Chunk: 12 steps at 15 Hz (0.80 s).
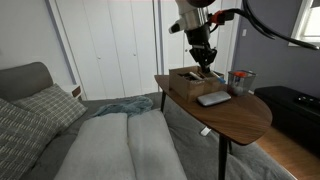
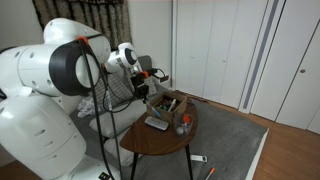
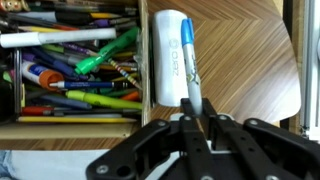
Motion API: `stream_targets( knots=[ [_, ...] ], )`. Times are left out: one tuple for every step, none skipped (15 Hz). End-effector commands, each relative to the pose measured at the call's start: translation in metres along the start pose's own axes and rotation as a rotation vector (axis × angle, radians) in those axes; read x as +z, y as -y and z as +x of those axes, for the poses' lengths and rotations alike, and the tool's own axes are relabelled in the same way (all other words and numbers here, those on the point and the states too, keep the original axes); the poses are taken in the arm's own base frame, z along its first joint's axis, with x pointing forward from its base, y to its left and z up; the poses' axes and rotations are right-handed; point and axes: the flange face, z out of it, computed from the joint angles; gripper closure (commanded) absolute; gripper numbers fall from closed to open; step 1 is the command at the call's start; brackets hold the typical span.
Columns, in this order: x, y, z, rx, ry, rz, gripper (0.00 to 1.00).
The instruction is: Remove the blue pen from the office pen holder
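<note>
In the wrist view my gripper (image 3: pixel 193 120) is shut on the blue pen (image 3: pixel 189 55). The pen is thin, with a blue tip and a pale barrel, and points away from the jaws over a white cylindrical object (image 3: pixel 166 60). In both exterior views the gripper (image 1: pixel 203 62) (image 2: pixel 145 99) hangs above the brown box, and the pen can just be made out there. The grey metallic pen holder (image 1: pixel 240 80) (image 2: pixel 185 124) stands on the table beside the box, apart from the gripper. It is out of the wrist view.
A wide brown box (image 3: pixel 12 110) (image 1: pixel 188 85) full of several pens and markers sits on the oval wooden table (image 1: pixel 245 118) (image 2: pixel 160 142). A flat grey slab (image 1: pixel 212 98) lies in front of it. A bed (image 1: pixel 120 145) stands next to the table.
</note>
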Motion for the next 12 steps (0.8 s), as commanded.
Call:
stream_targets(
  knots=[
    [-0.007,0.001,0.004,-0.002,-0.019,0.003,0.87],
    [-0.012,0.001,0.006,-0.003,-0.031,0.001,0.87],
    [-0.015,0.001,0.006,-0.003,-0.037,0.000,0.87],
    [-0.013,0.003,0.010,-0.049,-0.017,0.014,0.97],
    [-0.005,0.005,0.018,-0.094,0.019,0.075,0.97],
    [0.003,0.009,0.024,-0.132,0.030,0.117,0.97],
    [0.015,0.014,0.032,-0.155,0.047,0.165,0.97],
    [0.023,0.020,0.038,-0.180,0.066,0.210,0.97],
    [0.031,0.024,0.045,-0.203,0.088,0.250,0.97],
    [0.037,0.029,0.049,-0.214,0.123,0.282,0.97],
    [0.042,0.032,0.051,-0.203,0.181,0.297,0.97],
    [0.050,0.035,0.049,-0.200,0.199,0.308,0.97]
  ],
)
